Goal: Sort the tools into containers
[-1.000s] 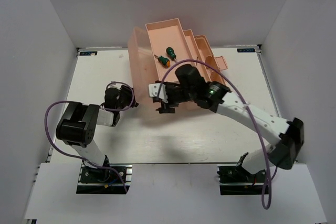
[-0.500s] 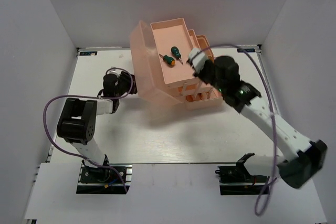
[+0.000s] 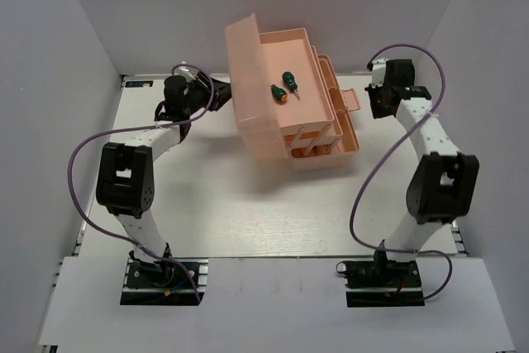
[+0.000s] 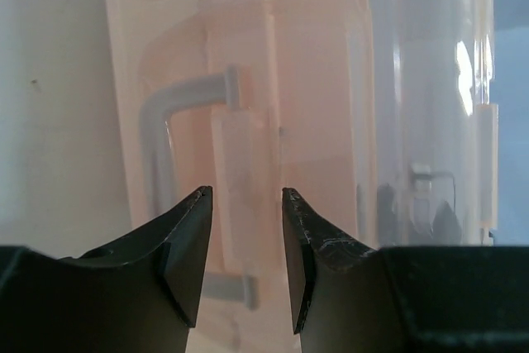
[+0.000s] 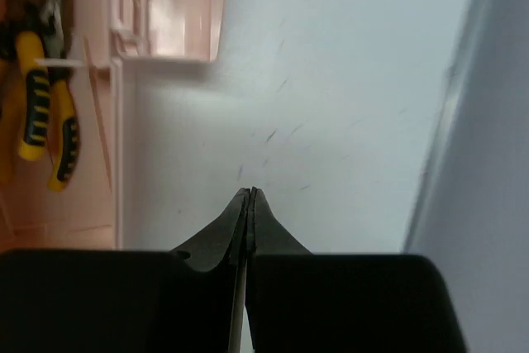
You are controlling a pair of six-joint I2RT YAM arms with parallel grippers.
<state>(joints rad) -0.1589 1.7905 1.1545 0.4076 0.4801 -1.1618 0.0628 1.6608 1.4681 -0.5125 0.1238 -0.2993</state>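
The salmon-pink toolbox (image 3: 331, 134) stands open at the back centre, its lid (image 3: 245, 72) upright on the left. Two green-handled screwdrivers (image 3: 283, 87) lie in the top tray (image 3: 302, 47). Yellow-handled pliers (image 5: 37, 105) lie in a lower tray, dimly seen as pliers (image 3: 317, 149) from above. My left gripper (image 3: 220, 88) is at the lid's outer face, and in the left wrist view this gripper (image 4: 245, 192) is part open at the lid's translucent handle (image 4: 244, 155). My right gripper (image 3: 374, 103) is right of the latch tab (image 3: 351, 98); in the wrist view the gripper (image 5: 250, 192) is shut and empty over bare table.
White walls close in the table; the right wall (image 5: 488, 121) is near my right gripper. A grey bent bracket (image 4: 161, 146) shows through the lid. The table's right edge (image 3: 426, 134) runs under the right arm.
The toolbox has turned and shifted toward the right. My left gripper went back with the lid. My right arm swung from the box's front to its right side and shut.
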